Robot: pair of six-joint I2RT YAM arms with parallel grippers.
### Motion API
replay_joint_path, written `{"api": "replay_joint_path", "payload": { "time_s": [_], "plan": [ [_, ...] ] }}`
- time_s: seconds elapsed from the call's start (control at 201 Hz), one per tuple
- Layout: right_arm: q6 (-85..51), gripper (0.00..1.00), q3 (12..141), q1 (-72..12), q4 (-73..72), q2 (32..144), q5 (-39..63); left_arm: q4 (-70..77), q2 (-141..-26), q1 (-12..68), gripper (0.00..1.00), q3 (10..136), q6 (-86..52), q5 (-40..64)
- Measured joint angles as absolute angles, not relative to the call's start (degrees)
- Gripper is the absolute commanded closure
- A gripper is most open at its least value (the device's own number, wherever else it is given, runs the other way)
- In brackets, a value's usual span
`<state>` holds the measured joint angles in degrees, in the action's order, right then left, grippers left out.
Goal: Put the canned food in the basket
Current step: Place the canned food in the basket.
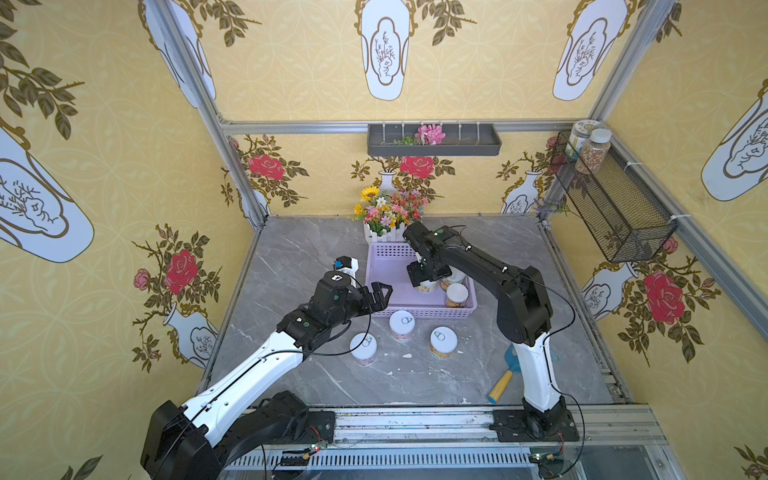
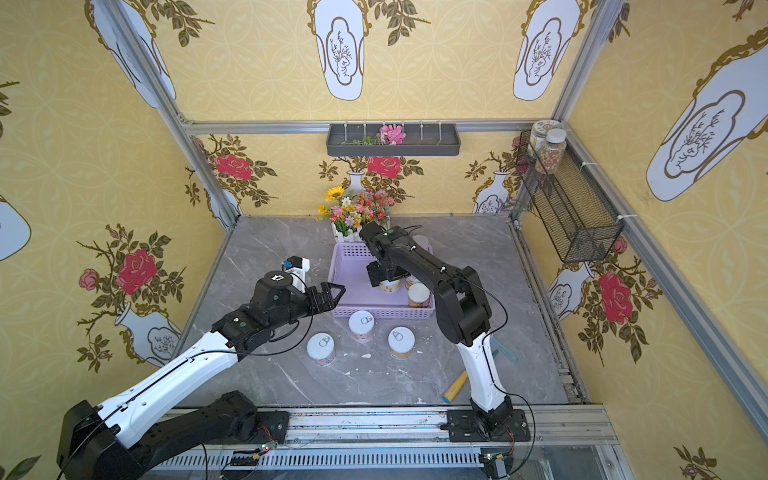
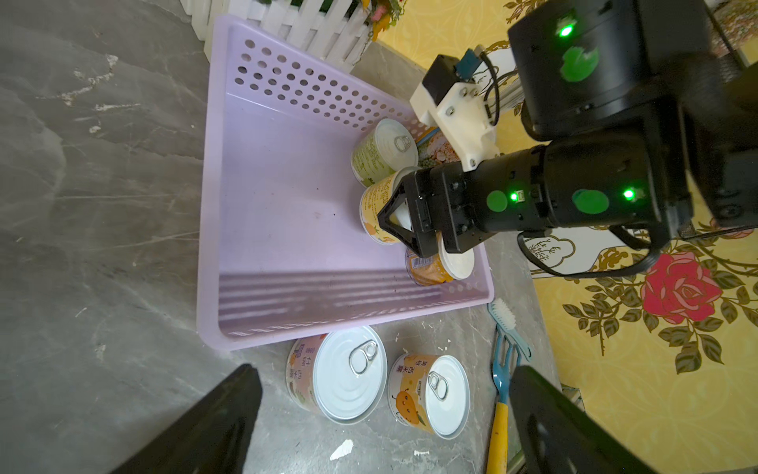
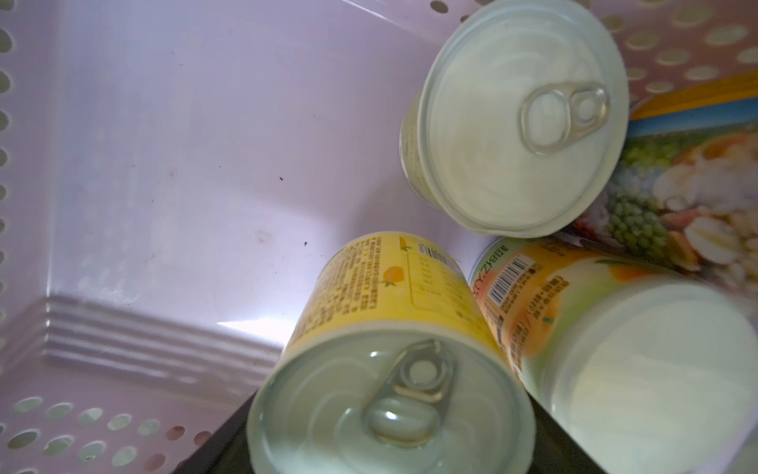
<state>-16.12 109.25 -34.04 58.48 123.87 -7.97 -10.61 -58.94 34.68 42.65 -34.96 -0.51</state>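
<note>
Watching the right gripper (image 1: 428,277) down inside the basket (image 1: 415,312): jaws clamped on the yellow can (image 4: 389,369), pull-tab up, body tilted. I cannot tell whether its base touches the floor.

Just beside the held can stands a white-lidded can (image 4: 656,369); the labels look touching or nearly so. Past that are a pull-tab can (image 4: 521,119) and a taller can (image 4: 689,184), packed close.

Risks, as I judge them:
- Letting go while it is tilted: the can may rock, lean on the white-lidded one or roll onto its side.
- Jaws spreading in that tight spot: the outer finger may shove the neighbour.
- Lifting out crooked: a finger could catch the rim and drag the can.

The left gripper (image 1: 384,297) hangs wide apart and empty, just outside the basket's near corner. Three loose cans (image 1: 402,326) stand on the table below and beside it. Swinging down carelessly, I could clip the basket wall and shift everything under the right gripper.
</note>
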Motion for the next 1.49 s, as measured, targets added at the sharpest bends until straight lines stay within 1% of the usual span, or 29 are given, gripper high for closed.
{"api": "replay_joint_path", "payload": {
  "time_s": [0.453,0.712,0.792,0.921,1.03,1.284,1.488],
  "plan": [
    [-16.0,0.35,110.2,-34.0,58.5,127.5,-12.3,-10.8,-58.0,34.7,0.00,41.3,-35.9,-1.3],
    [-16.0,0.33,110.3,-34.0,58.2,128.9,-13.0,-12.1,-59.4,34.7,0.00,41.8,-35.6,1.4],
    [-16.0,0.30,110.5,-33.9,58.2,129.1,-13.0,-12.0,-59.6,34.7,0.00,41.7,-35.4,2.6],
    [-15.9,0.21,110.5,-33.8,58.1,129.1,-12.9,-12.1,-59.9,34.7,0.00,41.6,-34.9,4.1],
    [-15.8,0.16,110.6,-33.7,58.0,129.1,-12.7,-12.3,-59.9,34.7,0.00,41.6,-34.9,4.0],
    [-15.8,0.11,110.9,-33.5,57.9,129.2,-12.3,-13.4,-60.8,34.7,0.00,41.9,-34.7,2.5],
    [-15.8,0.10,111.9,-33.4,58.5,129.2,-12.3,-14.0,-62.0,34.7,0.00,41.9,-34.7,1.6]
  ]
}}
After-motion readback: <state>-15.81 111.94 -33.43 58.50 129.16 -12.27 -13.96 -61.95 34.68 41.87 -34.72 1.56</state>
